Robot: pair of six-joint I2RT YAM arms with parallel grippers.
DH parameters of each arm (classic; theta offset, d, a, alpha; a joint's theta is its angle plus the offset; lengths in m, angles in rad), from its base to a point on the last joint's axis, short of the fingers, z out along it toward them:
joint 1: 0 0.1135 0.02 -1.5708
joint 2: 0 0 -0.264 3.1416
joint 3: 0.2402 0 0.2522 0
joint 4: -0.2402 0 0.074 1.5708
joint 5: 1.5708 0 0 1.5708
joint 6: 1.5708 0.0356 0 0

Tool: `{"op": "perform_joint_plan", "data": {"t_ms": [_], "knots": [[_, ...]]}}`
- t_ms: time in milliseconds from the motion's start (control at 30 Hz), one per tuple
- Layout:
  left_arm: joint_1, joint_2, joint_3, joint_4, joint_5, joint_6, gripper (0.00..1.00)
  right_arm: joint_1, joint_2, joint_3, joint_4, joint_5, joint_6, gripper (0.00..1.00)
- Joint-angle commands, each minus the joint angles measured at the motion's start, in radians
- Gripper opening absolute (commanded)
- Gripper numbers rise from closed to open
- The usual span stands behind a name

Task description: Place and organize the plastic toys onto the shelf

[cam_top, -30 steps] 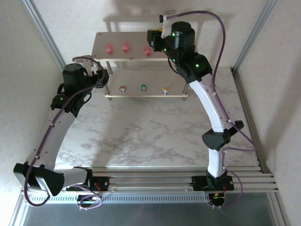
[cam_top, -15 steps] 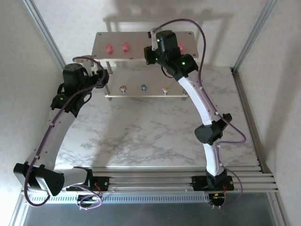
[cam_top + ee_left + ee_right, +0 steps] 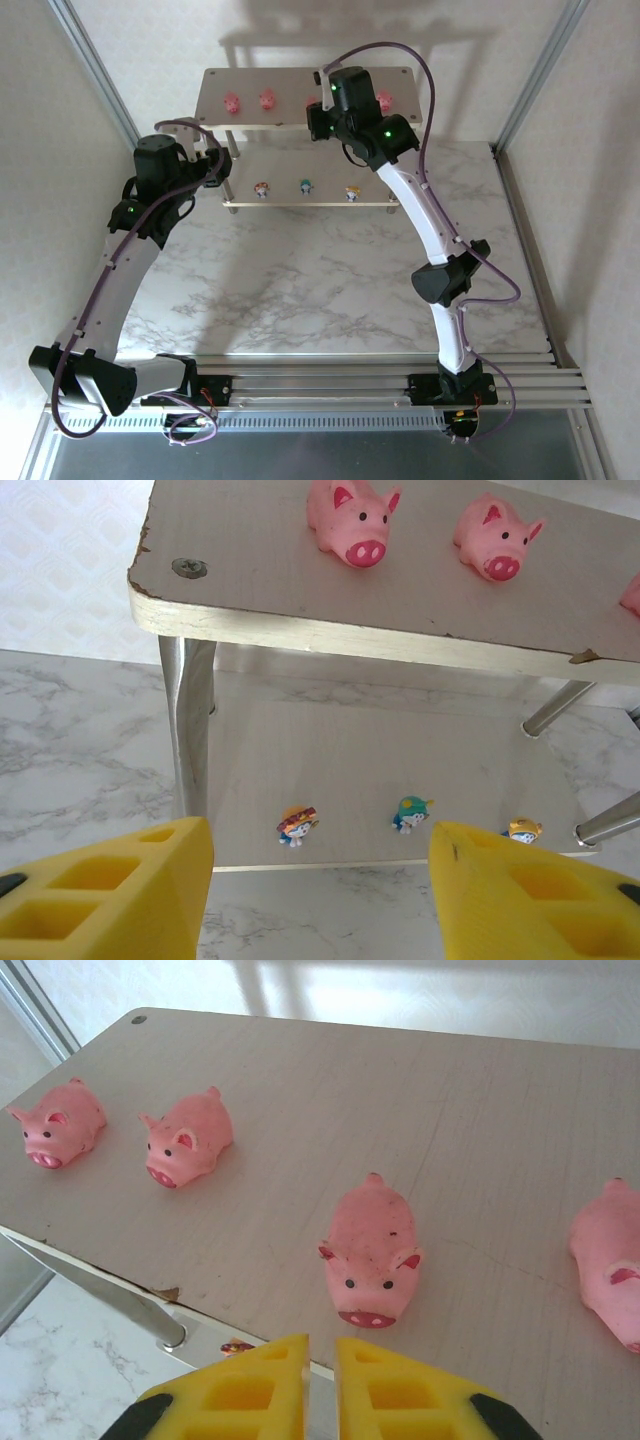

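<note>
Several pink pig toys stand in a row on the shelf's (image 3: 400,1090) top board. In the right wrist view they are two at the left (image 3: 60,1125) (image 3: 190,1135), one in the middle (image 3: 372,1250) and one at the right edge (image 3: 610,1260). My right gripper (image 3: 320,1360) hangs just in front of the middle pig, shut and empty. Three small figurines (image 3: 297,825) (image 3: 411,813) (image 3: 524,829) stand on the lower board. My left gripper (image 3: 320,900) is open and empty, in front of the shelf's (image 3: 250,570) left end, facing the figurines.
The shelf (image 3: 290,85) stands at the back of the marble table (image 3: 300,280), close to the rear wall. Thin silver legs (image 3: 190,720) hold the boards at the corners. Metal frame posts (image 3: 95,70) rise at the left and right of the table.
The right arm has come down, uncovering the rightmost pig. Its jaws have closed. The left arm has not moved.
</note>
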Motion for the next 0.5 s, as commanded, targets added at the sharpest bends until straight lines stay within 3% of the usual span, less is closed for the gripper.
{"op": "perform_joint_plan", "data": {"t_ms": [0,467], "knots": [[0.009,0.000,0.001,0.000,0.009,-0.003,0.59,-0.006,0.021,0.044,-0.018,0.023,0.011,0.14],[0.013,0.000,-0.016,0.005,0.008,0.002,0.59,-0.007,0.056,0.066,-0.035,0.046,0.014,0.13]]}}
